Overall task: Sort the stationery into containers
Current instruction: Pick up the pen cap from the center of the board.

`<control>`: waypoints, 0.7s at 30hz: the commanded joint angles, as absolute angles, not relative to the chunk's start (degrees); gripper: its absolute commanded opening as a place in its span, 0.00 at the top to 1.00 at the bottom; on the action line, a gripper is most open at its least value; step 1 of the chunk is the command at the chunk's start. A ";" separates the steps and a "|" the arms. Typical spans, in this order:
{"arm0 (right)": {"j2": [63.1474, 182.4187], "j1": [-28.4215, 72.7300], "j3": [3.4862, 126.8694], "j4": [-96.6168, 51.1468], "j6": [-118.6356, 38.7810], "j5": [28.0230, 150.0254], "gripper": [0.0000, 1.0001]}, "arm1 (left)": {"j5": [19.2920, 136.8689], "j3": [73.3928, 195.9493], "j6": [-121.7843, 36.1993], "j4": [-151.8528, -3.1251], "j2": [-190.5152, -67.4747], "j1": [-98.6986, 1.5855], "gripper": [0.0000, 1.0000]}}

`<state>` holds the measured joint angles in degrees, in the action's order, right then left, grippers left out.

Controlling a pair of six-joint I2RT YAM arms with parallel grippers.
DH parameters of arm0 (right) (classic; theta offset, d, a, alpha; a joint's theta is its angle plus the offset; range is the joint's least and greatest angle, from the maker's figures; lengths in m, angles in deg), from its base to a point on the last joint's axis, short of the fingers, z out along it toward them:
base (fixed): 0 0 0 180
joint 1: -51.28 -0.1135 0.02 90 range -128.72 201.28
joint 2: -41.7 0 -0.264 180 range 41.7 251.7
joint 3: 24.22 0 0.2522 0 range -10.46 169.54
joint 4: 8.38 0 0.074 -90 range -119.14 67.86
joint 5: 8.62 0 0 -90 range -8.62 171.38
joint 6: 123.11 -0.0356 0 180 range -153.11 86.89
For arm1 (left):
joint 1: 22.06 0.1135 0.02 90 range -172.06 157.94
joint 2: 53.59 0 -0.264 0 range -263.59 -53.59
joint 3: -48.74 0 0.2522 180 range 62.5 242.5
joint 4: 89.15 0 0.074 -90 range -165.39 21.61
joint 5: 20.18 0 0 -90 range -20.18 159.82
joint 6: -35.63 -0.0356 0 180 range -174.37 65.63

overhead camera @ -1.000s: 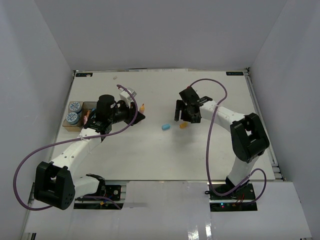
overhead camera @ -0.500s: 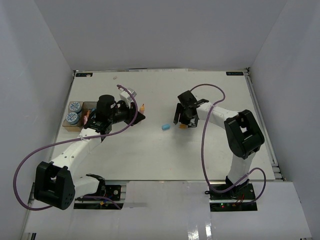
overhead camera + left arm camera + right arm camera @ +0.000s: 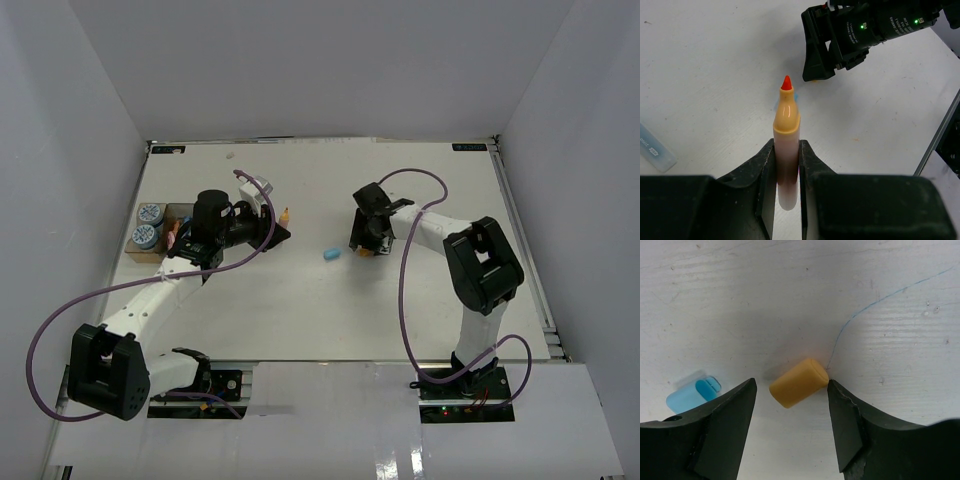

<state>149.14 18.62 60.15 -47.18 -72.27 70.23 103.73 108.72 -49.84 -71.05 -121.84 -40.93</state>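
My left gripper is shut on an orange marker whose red tip points away from the wrist. In the top view this left gripper hovers left of centre, beside the containers. A tan bin at the left edge holds two blue-and-white rolls; the other bins are mostly hidden under the left arm. My right gripper is low over the table and open, its jaws either side of a short orange cap. The right finger touches the cap's end; the left finger stands apart. A blue cap lies just left.
The blue cap lies between the two grippers on the white table. A clear flat plastic piece lies at the left of the left wrist view. Purple cables loop off both arms. White walls enclose the table.
My right gripper has come down and slightly left over the orange cap, and its jaws have narrowed around it. The left arm and its marker have not moved.
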 commanded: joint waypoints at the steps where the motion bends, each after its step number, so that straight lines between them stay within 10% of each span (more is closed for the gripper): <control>1: 151.65 18.23 61.88 -47.19 -71.52 67.94 0.35 | 105.06 108.38 -49.89 -71.52 -119.68 -40.95 0.92; 21: 153.59 16.21 65.84 -50.09 -67.74 63.99 0.51 | 105.24 108.38 -49.89 -71.43 -119.77 -40.95 0.92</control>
